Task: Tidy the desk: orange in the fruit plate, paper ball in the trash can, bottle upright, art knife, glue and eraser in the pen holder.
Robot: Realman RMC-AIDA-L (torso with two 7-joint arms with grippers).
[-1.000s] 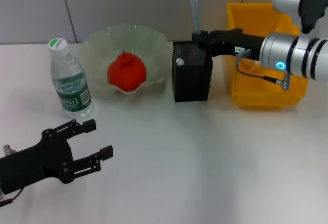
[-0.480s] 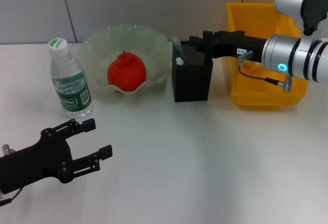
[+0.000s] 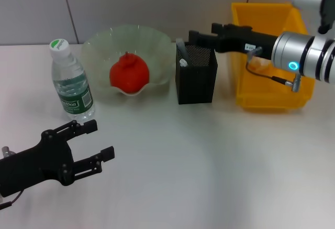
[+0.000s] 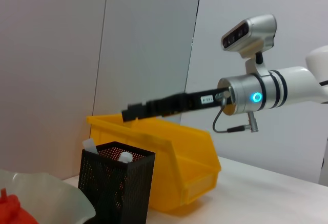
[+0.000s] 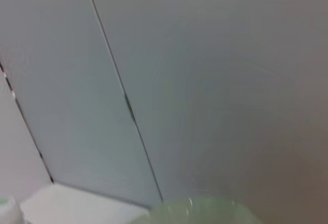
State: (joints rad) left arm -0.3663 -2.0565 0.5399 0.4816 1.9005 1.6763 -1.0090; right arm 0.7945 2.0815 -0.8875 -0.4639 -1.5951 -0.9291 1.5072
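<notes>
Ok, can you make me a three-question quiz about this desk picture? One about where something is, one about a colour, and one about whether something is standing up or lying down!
1. Where is the orange?
A. In the fruit plate
B. In the trash can
C. On the bare table

2. What colour is the trash can?
A. Blue
B. Yellow
C. Black

3. How is the bottle standing?
A. Lying on its side
B. Upside down
C. Upright, cap on top

Answers:
1 A, the orange sits inside the pale-green bowl.
2 B, the big bin beside the pen holder is bright yellow.
3 C, its white cap points up.
</notes>
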